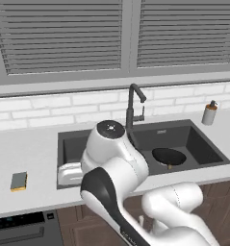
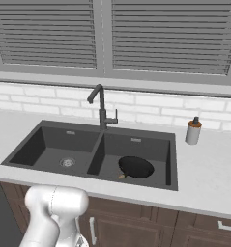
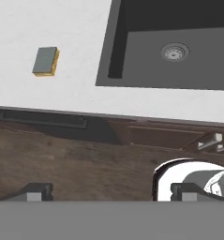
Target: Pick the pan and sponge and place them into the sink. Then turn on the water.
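Observation:
The black pan [image 1: 168,156] [image 2: 136,167] lies in the right basin of the dark grey sink [image 1: 184,135] [image 2: 49,140]. On the white counter left of the sink rests the sponge [image 1: 19,181] [image 3: 46,61], grey-green top up, yellow layer below. My gripper [image 3: 112,194] is open with nothing between its fingertips; it hovers out in front of the counter edge, away from the sponge and looking down on the left basin [image 3: 114,42] and its drain [image 3: 174,51]. The dark faucet [image 1: 134,103] [image 2: 101,107] stands behind the divider, with no stream showing. My arm hides part of the left basin in the left base view.
A white soap dispenser [image 1: 210,113] [image 2: 193,131] stands on the counter right of the sink. Brown cabinet fronts with a metal handle [image 3: 209,140] run under the counter. A dark appliance [image 1: 20,228] sits below the sponge's stretch of counter. Tiled wall and window blinds close the back.

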